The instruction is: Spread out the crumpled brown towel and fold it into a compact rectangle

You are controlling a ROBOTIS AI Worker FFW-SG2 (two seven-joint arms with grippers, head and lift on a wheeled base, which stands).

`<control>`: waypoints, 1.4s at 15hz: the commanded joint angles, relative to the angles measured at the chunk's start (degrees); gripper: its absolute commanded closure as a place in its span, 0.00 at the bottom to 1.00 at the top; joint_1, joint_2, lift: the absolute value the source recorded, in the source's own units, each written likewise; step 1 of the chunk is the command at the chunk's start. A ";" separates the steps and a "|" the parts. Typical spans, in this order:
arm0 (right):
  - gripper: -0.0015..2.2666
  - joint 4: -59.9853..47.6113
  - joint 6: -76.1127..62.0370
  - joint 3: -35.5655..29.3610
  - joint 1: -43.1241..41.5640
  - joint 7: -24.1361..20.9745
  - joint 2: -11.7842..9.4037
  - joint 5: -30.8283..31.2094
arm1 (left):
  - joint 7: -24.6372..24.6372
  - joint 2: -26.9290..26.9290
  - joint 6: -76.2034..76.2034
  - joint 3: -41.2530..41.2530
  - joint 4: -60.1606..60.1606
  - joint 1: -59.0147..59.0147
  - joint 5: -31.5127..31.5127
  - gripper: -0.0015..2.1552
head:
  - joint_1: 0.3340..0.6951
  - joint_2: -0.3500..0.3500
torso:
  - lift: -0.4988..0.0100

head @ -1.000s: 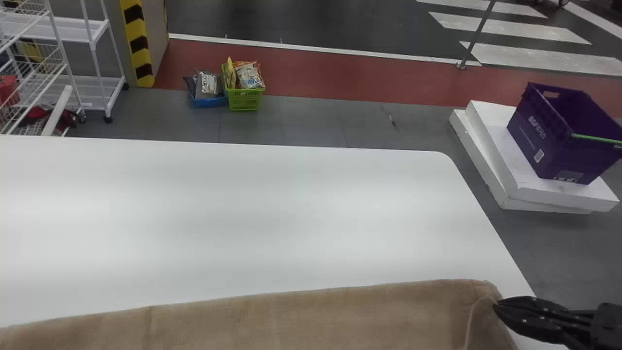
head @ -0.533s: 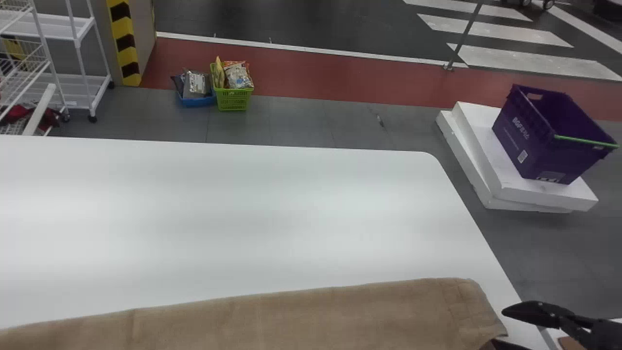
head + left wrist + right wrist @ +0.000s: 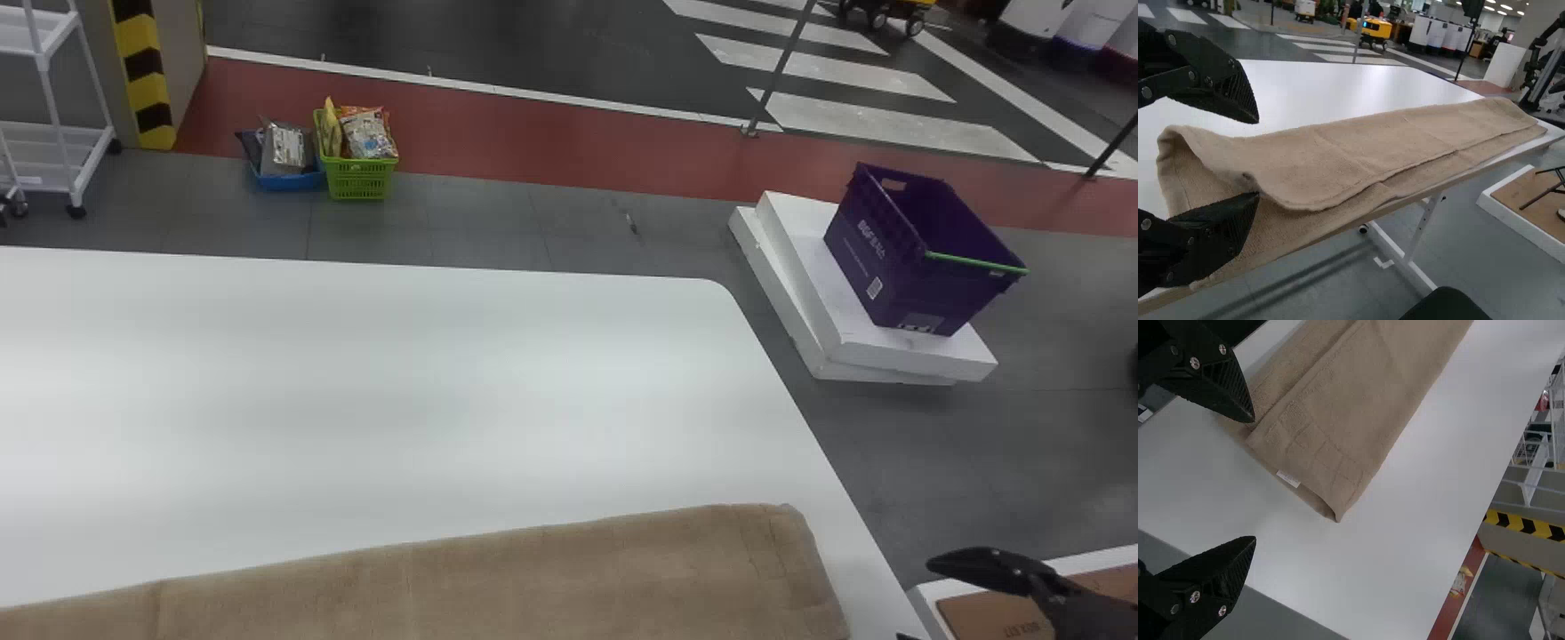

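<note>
Brown towel (image 3: 498,578): one, folded into a long strip on the white table (image 3: 400,373). Likely light, soft, limp, hardly slippery, not fragile. Suggested hold: all layers together at a short end, lest the upper one slide off alone.
Long axis: along the near table edge, from the left claw toward the right claw; ends point sideways.
White label (image 3: 1288,479): on the end near the right claw.
Left claw (image 3: 1259,157): fingers apart, at the raised, loose end.
Right claw (image 3: 1254,480): fingers apart, just beside the labelled end.
</note>
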 commanded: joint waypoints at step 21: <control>0.09 -11.81 -6.43 9.70 -0.73 0.19 3.52 13.38 | -0.61 -1.28 8.79 -0.60 1.50 -1.49 10.14 0.08 | 1.00 0.23 | 0.73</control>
